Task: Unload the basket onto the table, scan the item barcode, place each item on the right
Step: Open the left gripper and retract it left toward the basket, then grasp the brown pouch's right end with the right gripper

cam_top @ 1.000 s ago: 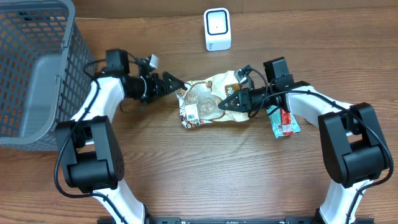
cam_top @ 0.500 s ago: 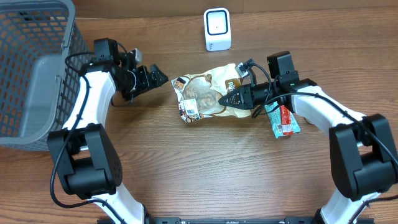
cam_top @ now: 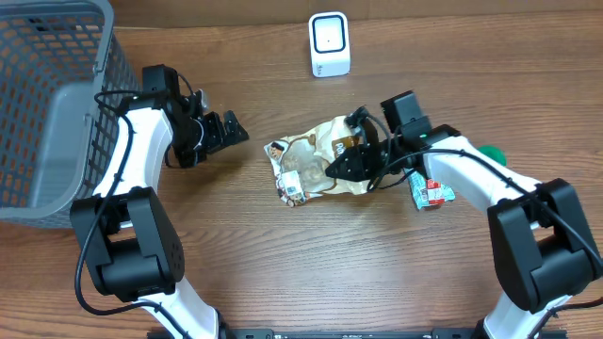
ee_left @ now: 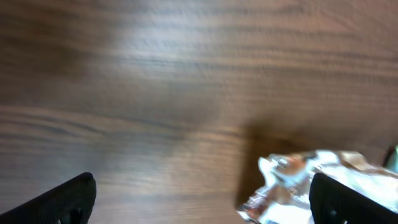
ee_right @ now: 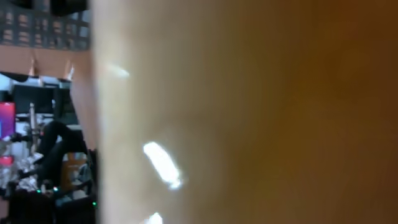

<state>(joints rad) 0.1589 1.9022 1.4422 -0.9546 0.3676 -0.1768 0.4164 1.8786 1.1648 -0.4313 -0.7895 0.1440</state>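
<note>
Withdrawal of the left gripper is the main change: a second ago it was at the left edge of the crinkled beige-and-brown foil snack packet; it now stands clear of it toward the grey plastic mesh basket, fingers spread wide and holding nothing. The left wrist view confirms this, showing only bare wood between the fingertips and the packet off to one side. The right gripper has shifted slightly down in the overhead view and sits over the packet's right end, which has crumpled and turned a little with it. Its jaws are clamped on the foil; the right wrist view is filled by a blurred tan surface pressed close to the lens. The packet is held above the wooden table near the centre, below the small white box-shaped scanner and apart from it. A white label shows at its lower left corner, too small to read. A red-and-teal carton rests beside the right arm. Assessment: control of the packet appears to rest with the right arm alone, and presentation to the scanner is not yet made.
</note>
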